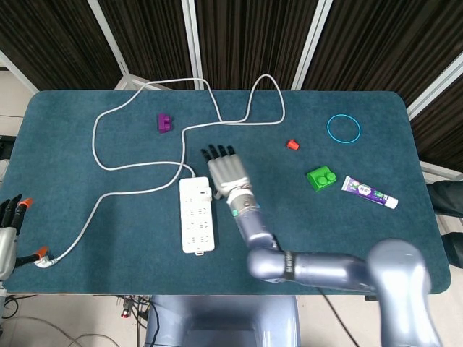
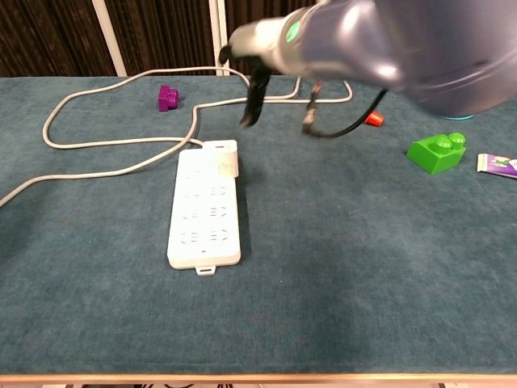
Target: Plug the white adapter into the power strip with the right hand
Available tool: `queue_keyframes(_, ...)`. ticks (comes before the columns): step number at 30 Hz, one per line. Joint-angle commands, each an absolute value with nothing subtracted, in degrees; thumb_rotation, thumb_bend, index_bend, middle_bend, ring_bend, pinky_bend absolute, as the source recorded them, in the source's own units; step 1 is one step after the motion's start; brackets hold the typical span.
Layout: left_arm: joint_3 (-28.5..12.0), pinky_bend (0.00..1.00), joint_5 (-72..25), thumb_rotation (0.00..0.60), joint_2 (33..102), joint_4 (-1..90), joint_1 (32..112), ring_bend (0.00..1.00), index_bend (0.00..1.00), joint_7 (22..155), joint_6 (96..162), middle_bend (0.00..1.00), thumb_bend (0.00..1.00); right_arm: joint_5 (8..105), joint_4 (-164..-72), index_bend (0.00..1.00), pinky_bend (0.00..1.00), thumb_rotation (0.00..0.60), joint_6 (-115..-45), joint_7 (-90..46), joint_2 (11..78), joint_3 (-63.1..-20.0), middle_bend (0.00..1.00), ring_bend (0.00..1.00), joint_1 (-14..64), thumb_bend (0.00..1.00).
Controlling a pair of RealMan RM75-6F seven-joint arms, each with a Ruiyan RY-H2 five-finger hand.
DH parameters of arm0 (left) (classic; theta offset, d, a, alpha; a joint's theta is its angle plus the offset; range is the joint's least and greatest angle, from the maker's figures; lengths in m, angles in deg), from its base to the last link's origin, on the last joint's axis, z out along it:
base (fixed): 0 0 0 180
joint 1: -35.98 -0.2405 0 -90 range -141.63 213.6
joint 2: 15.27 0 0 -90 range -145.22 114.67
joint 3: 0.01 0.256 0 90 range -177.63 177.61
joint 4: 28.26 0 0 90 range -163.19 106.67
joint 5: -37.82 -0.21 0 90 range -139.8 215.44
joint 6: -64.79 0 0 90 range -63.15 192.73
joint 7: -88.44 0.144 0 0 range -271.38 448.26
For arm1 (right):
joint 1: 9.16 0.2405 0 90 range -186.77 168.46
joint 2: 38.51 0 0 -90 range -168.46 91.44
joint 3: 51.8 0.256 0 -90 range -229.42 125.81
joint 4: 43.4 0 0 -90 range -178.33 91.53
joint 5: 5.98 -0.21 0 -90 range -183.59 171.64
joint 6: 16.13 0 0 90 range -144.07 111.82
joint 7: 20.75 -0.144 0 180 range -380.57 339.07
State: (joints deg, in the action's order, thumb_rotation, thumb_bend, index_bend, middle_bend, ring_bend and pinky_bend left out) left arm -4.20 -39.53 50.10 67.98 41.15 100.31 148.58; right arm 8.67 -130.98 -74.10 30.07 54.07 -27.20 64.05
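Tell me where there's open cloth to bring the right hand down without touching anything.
Best is the bare stretch right of the power strip, below the green block and toothpaste tube. The near table edge is free too. Crowded: the cable loops left of and beyond the strip. The right hand hovers open beside the white adapter.

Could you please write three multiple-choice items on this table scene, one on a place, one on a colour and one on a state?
1. Where is the white adapter?
A. In the right hand
B. On the power strip's far end
C. Beside the tube

2. What colour is the ring near the table's far right?
A. Blue
B. Red
C. Purple

3. How is the right hand?
A. Gripping the cable
B. Pressing the adapter
C. Open, holding nothing

Answers: 1 B, it sits on the power strip at the cable end. 2 A, the thin hoop is blue. 3 C, its fingers are spread above the table, clear of the strip.
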Motion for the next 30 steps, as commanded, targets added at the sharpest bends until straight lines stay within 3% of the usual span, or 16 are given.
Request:
queue_keyframes(1, -4.18, 0.00, -39.71, 0.600, 50.10, 67.97, 41.07, 0.00, 0.12, 100.17, 148.77, 0.00, 0.10, 23.26, -144.36, 0.04, 0.08, 0.600, -80.87, 20.13, 42.34, -30.12, 0.03, 0.02, 52.34, 0.31)
queue_keyframes(7, -4.35, 0.00, -40.95, 0.600, 50.48, 67.09, 41.18, 0.00, 0.12, 98.96, 149.40, 0.00, 0.10, 49.33, -151.66, 0.04, 0.08, 0.600, -94.89, 3.57, 32.31, -42.37, 0.03, 0.02, 32.97, 0.31)
queue_keyframes(13, -4.56, 0.00, -42.10, 0.600, 51.35, 64.99, 41.75, 0.00, 0.12, 97.12, 149.23, 0.00, 0.10, 69.14, -146.33, 0.04, 0.08, 0.600, -107.00, -9.53, 28.25, -55.54, 0.03, 0.02, 17.34, 0.31)
queue_keyframes(17, -4.45, 0.00, -43.57, 0.600, 52.36, 63.16, 42.29, 0.00, 0.12, 96.14, 149.19, 0.00, 0.10, 75.44, -142.35, 0.04, 0.08, 0.600, -112.62, -10.10, 28.55, -61.46, 0.03, 0.02, 9.66, 0.31)
queue_keyframes(22, -4.53, 0.00, -44.42, 0.600, 52.85, 61.71, 42.51, 0.00, 0.12, 95.09, 149.53, 0.00, 0.10, 80.33, -137.76, 0.05, 0.08, 0.600, -118.17, -10.15, 31.73, -63.40, 0.03, 0.02, 3.77, 0.31)
queue_keyframes(30, -4.03, 0.00, -46.24, 0.600, 52.58, 60.90, 42.33, 0.00, 0.12, 93.61, 150.46, 0.00, 0.10, 81.72, -136.21, 0.05, 0.08, 0.600, -116.92, -7.98, 32.42, -61.22, 0.03, 0.02, 1.92, 0.31)
